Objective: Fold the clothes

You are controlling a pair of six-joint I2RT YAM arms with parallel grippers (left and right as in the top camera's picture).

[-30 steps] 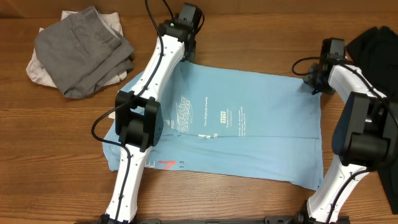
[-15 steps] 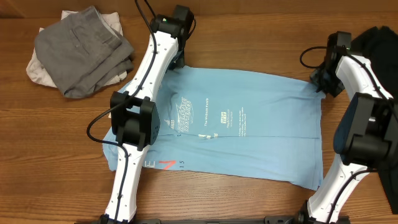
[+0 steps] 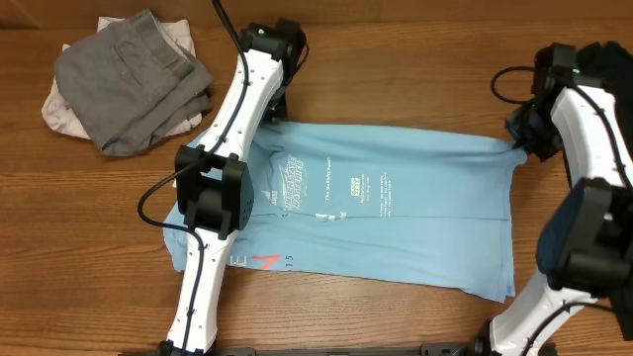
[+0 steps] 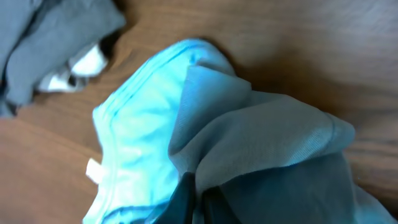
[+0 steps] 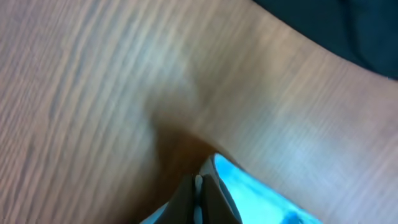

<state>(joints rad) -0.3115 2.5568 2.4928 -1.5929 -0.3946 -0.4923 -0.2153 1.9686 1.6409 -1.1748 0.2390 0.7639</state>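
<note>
The light blue T-shirt is at the centre of the worktop, its far edge held up. The left hand pinches its 11 o'clock corner and the right hand its 2 o'clock corner. Risks: the shallow right bite may slip, an uneven pull may skew the fold, and the nearby black garment may snag.

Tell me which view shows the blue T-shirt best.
Overhead: nearly the whole T-shirt is in view with its far edge lifted, partly under the left arm. The left wrist view shows only a bunched corner at the left gripper; the right wrist view shows just a sliver by the right gripper.
</note>
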